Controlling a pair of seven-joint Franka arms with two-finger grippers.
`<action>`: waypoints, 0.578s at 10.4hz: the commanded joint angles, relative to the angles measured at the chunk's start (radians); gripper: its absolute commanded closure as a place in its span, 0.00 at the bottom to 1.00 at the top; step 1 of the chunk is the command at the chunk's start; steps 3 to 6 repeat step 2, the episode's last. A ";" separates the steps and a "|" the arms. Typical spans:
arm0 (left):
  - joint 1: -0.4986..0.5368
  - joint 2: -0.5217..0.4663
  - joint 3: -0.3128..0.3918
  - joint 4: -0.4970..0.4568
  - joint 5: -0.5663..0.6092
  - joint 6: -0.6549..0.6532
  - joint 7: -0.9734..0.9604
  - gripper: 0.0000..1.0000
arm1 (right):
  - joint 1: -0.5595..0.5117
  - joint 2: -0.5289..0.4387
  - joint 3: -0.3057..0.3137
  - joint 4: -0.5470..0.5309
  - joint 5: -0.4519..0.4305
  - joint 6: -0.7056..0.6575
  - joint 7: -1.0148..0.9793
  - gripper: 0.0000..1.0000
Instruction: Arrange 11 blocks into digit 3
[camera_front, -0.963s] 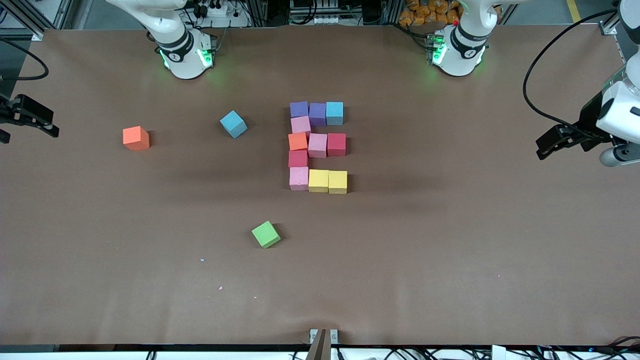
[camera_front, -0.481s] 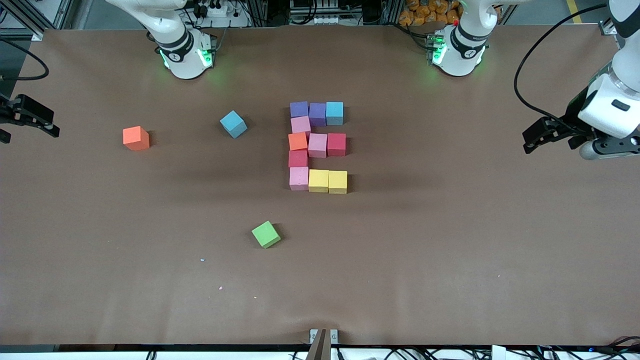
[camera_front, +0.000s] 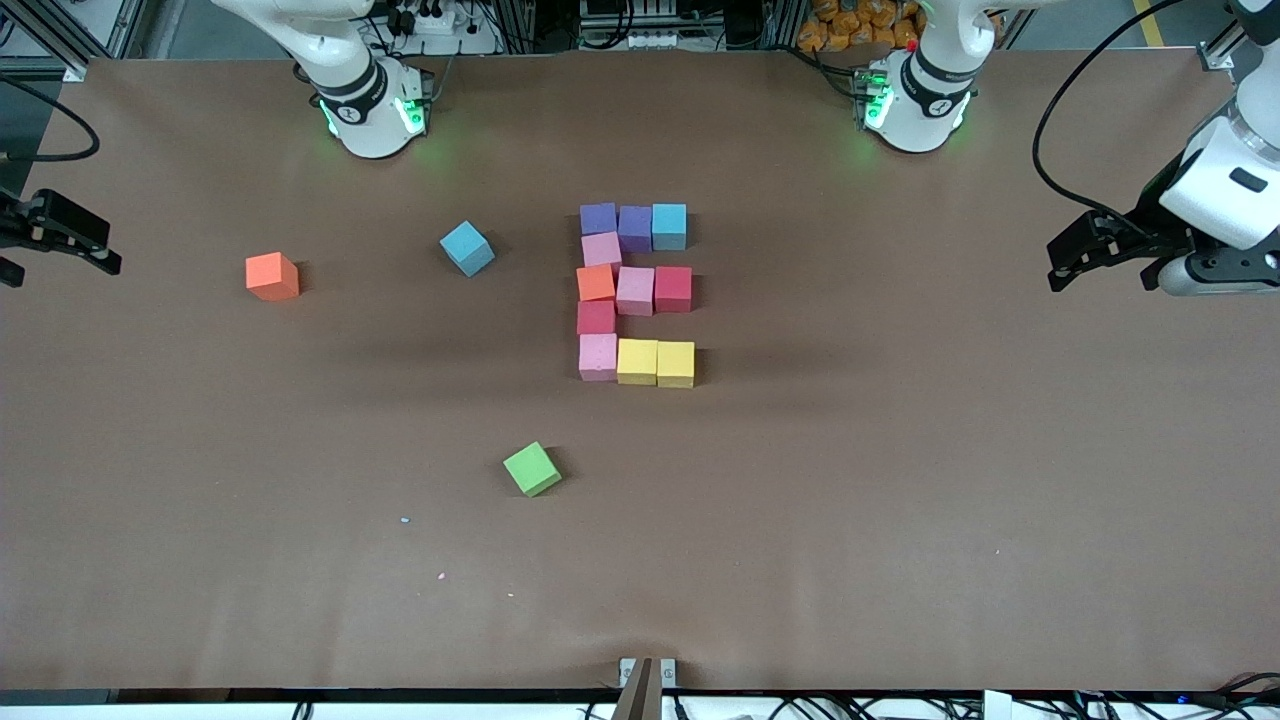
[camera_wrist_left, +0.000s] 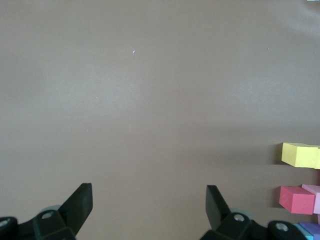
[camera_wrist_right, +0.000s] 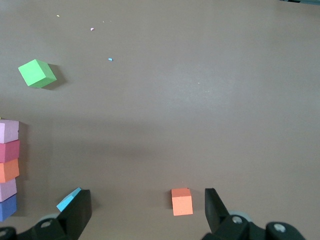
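Note:
Eleven blocks touch in a digit 3 figure at the table's middle. The farthest bar is purple (camera_front: 598, 218), purple (camera_front: 635, 227) and light blue (camera_front: 669, 226). The column runs on through pink (camera_front: 601, 249), orange (camera_front: 596, 283), red (camera_front: 596, 317) and pink (camera_front: 598, 357). Pink (camera_front: 635, 290) and red (camera_front: 673, 288) make the middle bar, two yellow cubes (camera_front: 656, 362) the nearest. My left gripper (camera_front: 1062, 264) (camera_wrist_left: 149, 197) hangs open and empty over bare table at the left arm's end. My right gripper (camera_front: 104, 250) (camera_wrist_right: 147, 202) is open and empty over the table edge at the right arm's end.
A loose orange cube (camera_front: 272, 276) (camera_wrist_right: 182, 201) and a loose blue cube (camera_front: 467, 248) (camera_wrist_right: 69, 199) lie toward the right arm's end. A green cube (camera_front: 531, 468) (camera_wrist_right: 36, 73) sits nearer to the front camera than the figure. The brown table (camera_front: 900, 450) spreads wide around them.
The left arm has swung its gripper a little toward the table's middle and toward the robots' bases. The right arm and all cubes have stayed put.

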 joint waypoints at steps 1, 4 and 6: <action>-0.006 -0.023 0.014 -0.018 -0.037 -0.010 0.020 0.00 | -0.011 -0.024 0.007 -0.025 0.014 0.002 -0.005 0.00; -0.006 -0.023 0.014 -0.018 -0.036 -0.010 0.021 0.00 | -0.011 -0.024 0.007 -0.025 0.014 0.003 -0.005 0.00; -0.006 -0.023 0.014 -0.018 -0.036 -0.010 0.021 0.00 | -0.011 -0.024 0.007 -0.025 0.014 0.003 -0.005 0.00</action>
